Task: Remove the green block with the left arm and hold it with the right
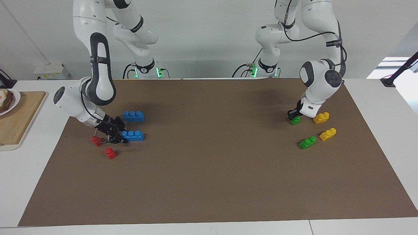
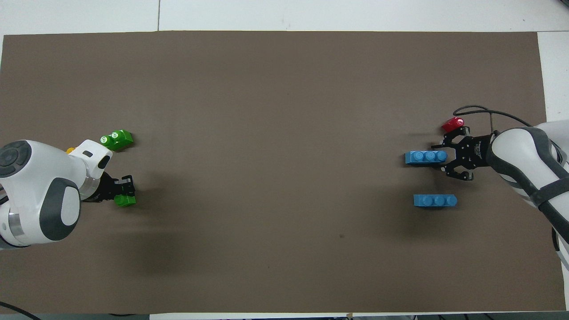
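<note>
The left gripper (image 1: 293, 116) reached down at the green block (image 1: 296, 120), the right gripper (image 1: 118, 134) at a blue brick (image 1: 133, 135); neither grip was discernible.

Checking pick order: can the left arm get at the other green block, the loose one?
Probably yes. The loose green block lies bare on the mat at the left arm's end, nothing over it; but the left pincer is busy at the green block.

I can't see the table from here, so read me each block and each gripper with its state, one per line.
left gripper: down at the green block, which sits on the mat.
right gripper: at the end of one blue block, which lies flat.
other blue block: flat, free.
second green block: free.
two yellow blocks: free.
two red blocks: free.
</note>
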